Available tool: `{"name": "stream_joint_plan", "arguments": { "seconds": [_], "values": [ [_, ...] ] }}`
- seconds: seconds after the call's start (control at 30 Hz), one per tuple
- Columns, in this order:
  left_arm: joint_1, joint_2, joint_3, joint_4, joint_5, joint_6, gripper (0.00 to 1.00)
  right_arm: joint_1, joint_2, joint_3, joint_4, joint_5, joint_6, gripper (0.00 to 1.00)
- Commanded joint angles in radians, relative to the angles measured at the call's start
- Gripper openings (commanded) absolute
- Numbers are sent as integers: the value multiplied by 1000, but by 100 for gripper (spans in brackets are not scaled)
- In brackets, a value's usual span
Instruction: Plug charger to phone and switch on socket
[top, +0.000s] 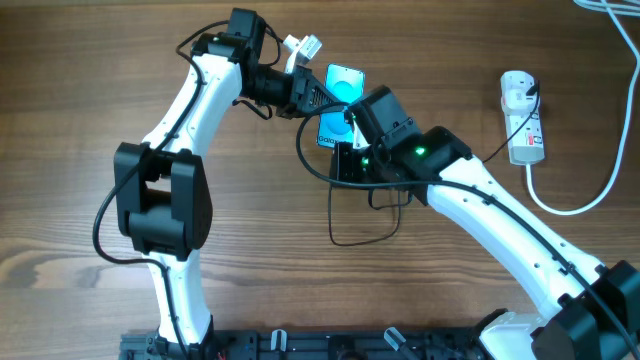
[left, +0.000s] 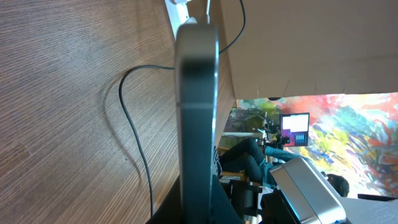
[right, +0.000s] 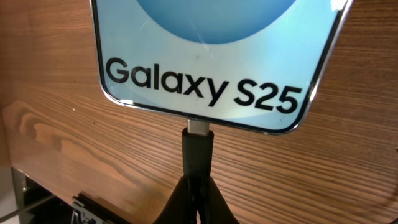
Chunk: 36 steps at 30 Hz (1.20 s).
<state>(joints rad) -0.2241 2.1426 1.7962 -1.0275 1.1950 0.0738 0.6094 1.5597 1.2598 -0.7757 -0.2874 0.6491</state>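
Note:
The phone (top: 343, 84) with its teal screen is held off the table by my left gripper (top: 318, 98), which is shut on its sides. In the left wrist view the phone (left: 198, 106) shows edge-on between the jaws. In the right wrist view the phone (right: 205, 56) reads "Galaxy S25". My right gripper (right: 198, 202) is shut on the charger plug (right: 198, 143), whose metal tip sits at the port in the phone's bottom edge. The charger's black cable (top: 362, 222) loops on the table. The socket (top: 525, 120) lies at the far right with a white plug in it.
A thick white cable (top: 600, 190) runs from the socket along the right edge. A small white part is mounted on the left gripper. The black cable (left: 134, 143) trails across the wood beside the phone.

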Motion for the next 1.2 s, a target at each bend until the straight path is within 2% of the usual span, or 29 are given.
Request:
{"name": "stream_joint_plan", "arguments": {
  "seconds": [0.0,1.17],
  "values": [
    [-10,-43,3,3,50,16,4,-7,14,23,5,26,-21,5],
    [-10,-43,3,-8,53,16,4,-7,14,23,14,3,-37,4]
  ]
}}
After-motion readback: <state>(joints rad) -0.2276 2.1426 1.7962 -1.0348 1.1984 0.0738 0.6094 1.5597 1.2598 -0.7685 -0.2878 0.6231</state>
